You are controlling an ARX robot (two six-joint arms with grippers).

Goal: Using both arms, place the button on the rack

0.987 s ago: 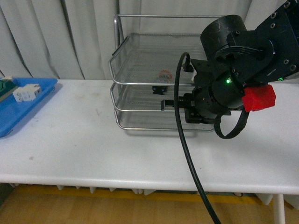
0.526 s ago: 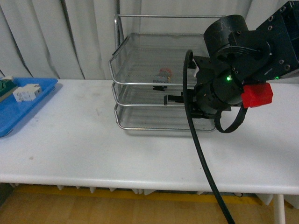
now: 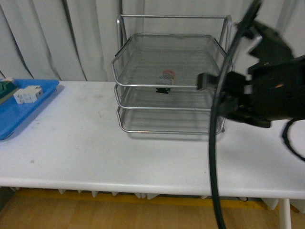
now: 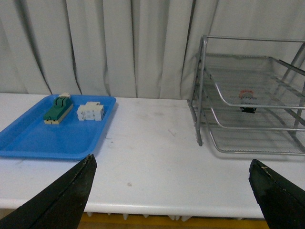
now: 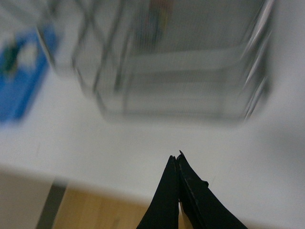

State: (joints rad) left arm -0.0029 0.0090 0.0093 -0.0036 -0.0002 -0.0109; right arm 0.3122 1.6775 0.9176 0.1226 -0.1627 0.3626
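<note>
The button (image 3: 166,77), with its red cap and dark body, rests inside the silver wire rack (image 3: 143,85) at the level of the upper trays; I cannot tell which tray holds it. The left wrist view shows the same button (image 4: 246,97) inside the rack (image 4: 204,86). My right arm (image 3: 271,93) is a motion-blurred black mass just right of the rack's front. Its gripper (image 5: 176,160) is shut with nothing in it, above the white table in front of the blurred rack (image 5: 181,71). My left gripper (image 4: 171,161) is open and empty, well back from the rack over the table's near edge.
A flat blue tray (image 4: 43,136) holds a green-and-cream switch (image 4: 58,109) and a white block (image 4: 90,111), left of the rack. A thick black cable (image 3: 213,157) hangs in front of the table. White curtains close off the back.
My right arm has pulled away from the rack's front to the right and now blurs. The button stays inside the rack.
</note>
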